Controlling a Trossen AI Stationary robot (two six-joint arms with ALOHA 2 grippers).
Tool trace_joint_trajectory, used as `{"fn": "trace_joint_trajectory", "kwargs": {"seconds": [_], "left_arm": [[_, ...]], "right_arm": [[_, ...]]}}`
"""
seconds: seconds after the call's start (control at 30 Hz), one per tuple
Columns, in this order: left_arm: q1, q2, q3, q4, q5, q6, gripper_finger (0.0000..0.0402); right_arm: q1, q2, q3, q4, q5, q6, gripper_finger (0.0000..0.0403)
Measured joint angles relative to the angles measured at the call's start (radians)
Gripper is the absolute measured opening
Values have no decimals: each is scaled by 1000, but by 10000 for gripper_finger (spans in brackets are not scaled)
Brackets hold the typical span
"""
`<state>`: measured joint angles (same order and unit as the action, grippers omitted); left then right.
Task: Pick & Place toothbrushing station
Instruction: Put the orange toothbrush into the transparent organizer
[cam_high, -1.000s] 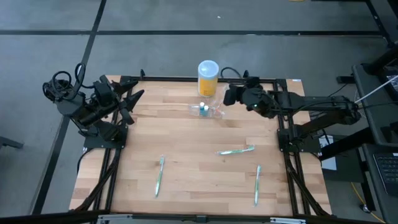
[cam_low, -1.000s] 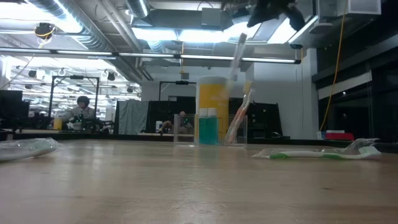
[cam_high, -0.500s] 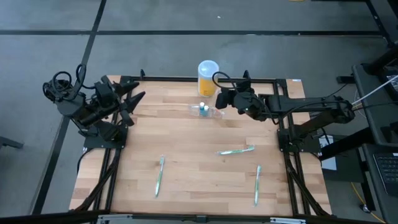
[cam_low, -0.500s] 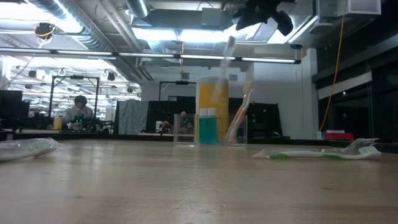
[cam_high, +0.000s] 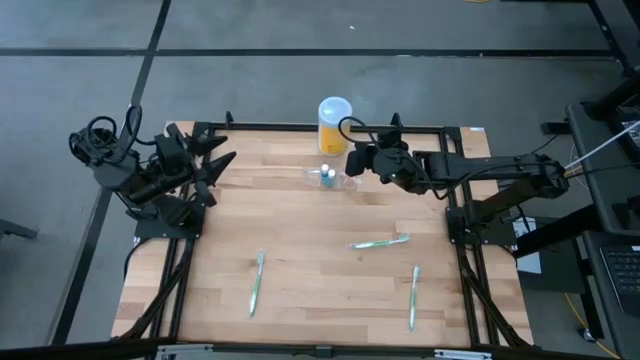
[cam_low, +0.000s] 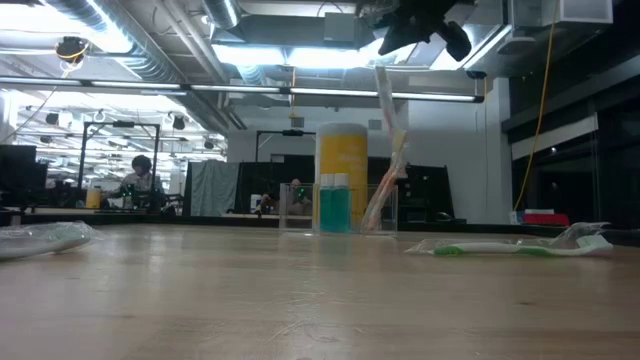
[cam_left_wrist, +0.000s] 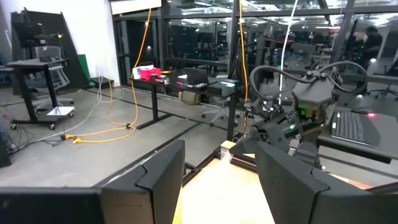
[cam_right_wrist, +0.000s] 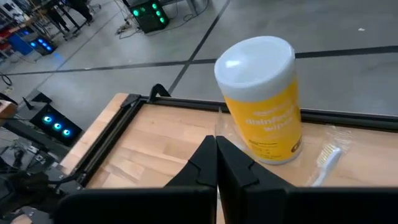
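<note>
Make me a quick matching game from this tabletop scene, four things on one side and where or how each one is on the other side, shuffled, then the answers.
1. right gripper
2. left gripper
3. yellow container
4. clear holder

A. at the table's far edge, white lid on
B. open, at the table's left edge
C. shut on a wrapped toothbrush
D. on the wood, blue items standing inside

Pairs: 1-C, 2-B, 3-A, 4-D

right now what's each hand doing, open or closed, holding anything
Left hand: open, empty, parked at the table's left edge.
Right hand: closed on a wrapped toothbrush, above the clear holder.
</note>
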<state>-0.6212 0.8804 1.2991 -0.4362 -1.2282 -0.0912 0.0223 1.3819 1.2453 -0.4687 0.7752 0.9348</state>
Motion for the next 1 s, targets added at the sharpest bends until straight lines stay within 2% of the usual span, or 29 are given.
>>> {"fn": "trace_joint_trajectory", "kwargs": {"seconds": [0.67,1.0], "left_arm": [[0,9,0,0,0,-1,194],[0,9,0,0,14,0,194]], "right_arm": [[0,8,0,-38,-14,0,0],[0,52,-21,-82,-24,70,0]]}}
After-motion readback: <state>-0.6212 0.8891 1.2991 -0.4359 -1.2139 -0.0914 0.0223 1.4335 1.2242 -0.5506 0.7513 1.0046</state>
